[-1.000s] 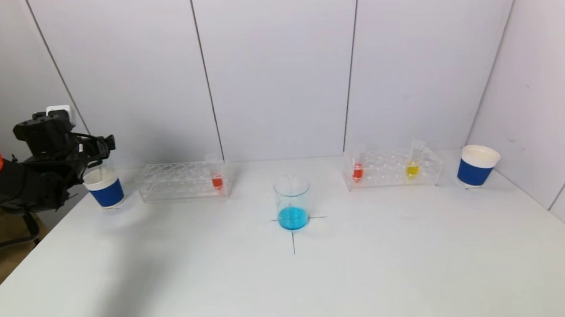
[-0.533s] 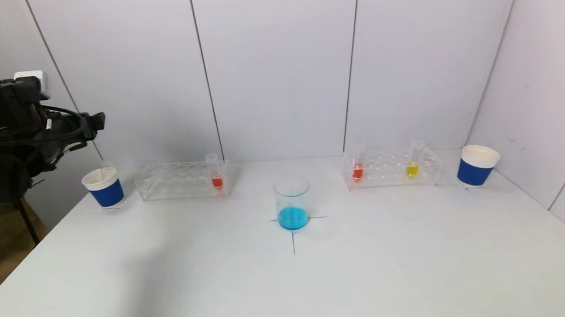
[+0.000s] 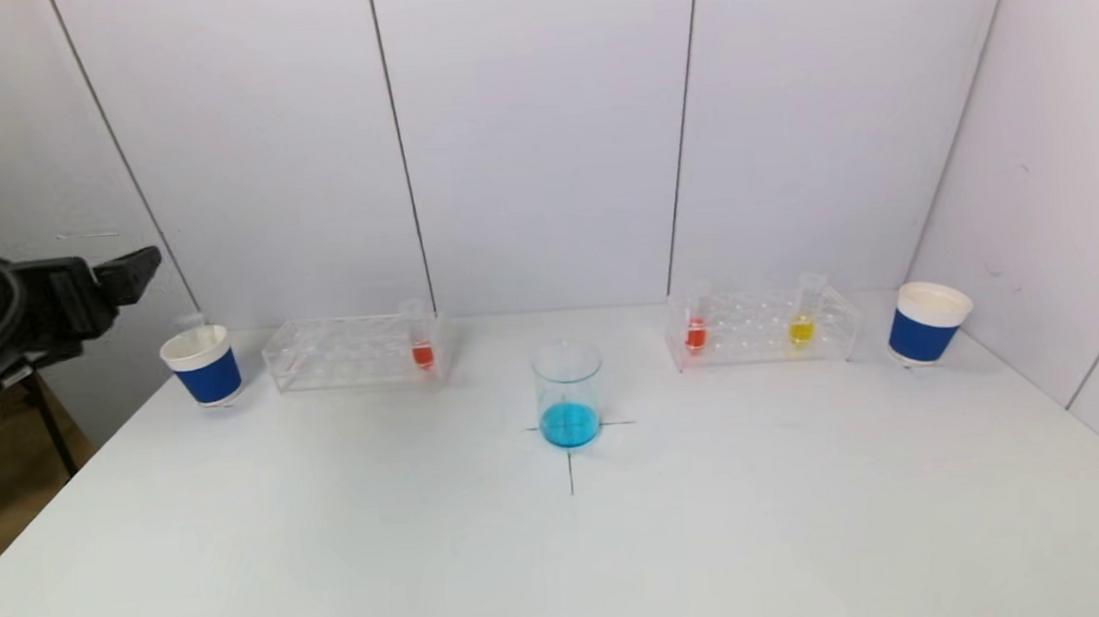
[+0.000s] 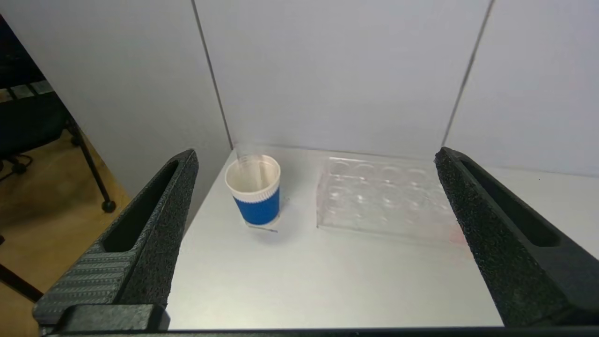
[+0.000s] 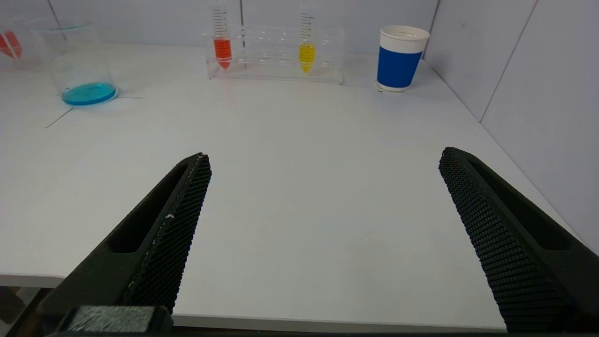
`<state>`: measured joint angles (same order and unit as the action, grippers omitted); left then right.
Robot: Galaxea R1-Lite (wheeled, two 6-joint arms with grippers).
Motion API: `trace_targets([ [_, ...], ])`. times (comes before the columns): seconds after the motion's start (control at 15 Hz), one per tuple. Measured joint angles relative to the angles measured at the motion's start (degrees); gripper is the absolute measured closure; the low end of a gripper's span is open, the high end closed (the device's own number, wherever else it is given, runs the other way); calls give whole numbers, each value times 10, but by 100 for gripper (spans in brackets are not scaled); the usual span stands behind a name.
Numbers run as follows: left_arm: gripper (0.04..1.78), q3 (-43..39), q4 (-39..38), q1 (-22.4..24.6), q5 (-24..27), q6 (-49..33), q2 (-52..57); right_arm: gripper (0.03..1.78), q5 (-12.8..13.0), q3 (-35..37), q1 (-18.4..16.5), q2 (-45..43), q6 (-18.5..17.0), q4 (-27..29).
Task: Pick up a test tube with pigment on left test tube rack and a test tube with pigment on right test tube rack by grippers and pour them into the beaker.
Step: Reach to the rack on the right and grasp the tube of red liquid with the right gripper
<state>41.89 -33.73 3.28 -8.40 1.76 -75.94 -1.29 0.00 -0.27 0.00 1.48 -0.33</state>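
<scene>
The left rack (image 3: pixel 352 351) holds one tube with red pigment (image 3: pixel 421 345). The right rack (image 3: pixel 762 327) holds a red tube (image 3: pixel 695 328) and a yellow tube (image 3: pixel 801 324). The beaker (image 3: pixel 568 393) stands at the centre cross with blue liquid in it. My left gripper (image 3: pixel 132 265) is open and empty at the table's far left, above and left of the left blue cup (image 3: pixel 202 364). In the left wrist view, the left gripper (image 4: pixel 317 152) faces that cup (image 4: pixel 255 199), with an empty tube (image 4: pixel 245 161) leaning in it. My right gripper (image 5: pixel 324 154) is open and empty over the table's near right edge, out of the head view.
A second blue cup (image 3: pixel 928 322) stands right of the right rack, by the right wall panel. In the right wrist view the beaker (image 5: pixel 82 65), the red tube (image 5: pixel 222 44), the yellow tube (image 5: pixel 306 47) and the cup (image 5: pixel 400 58) stand far ahead.
My left gripper has drawn back left and away from over the left cup. The empty tube stays leaning in that cup. Nothing else has moved.
</scene>
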Motion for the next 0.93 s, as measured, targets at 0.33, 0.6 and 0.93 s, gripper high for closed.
trace_targets([
  [0.33, 6, -95, 162, -15, 32, -9, 242, 4, 0, 0, 0, 0, 0, 0],
  [0.6, 6, -130, 336, -18, 67, -22, 436, 4, 0, 0, 0, 0, 0, 0],
  [0.93, 6, -182, 520, -24, 103, -33, 650, 4, 0, 0, 0, 0, 0, 0],
])
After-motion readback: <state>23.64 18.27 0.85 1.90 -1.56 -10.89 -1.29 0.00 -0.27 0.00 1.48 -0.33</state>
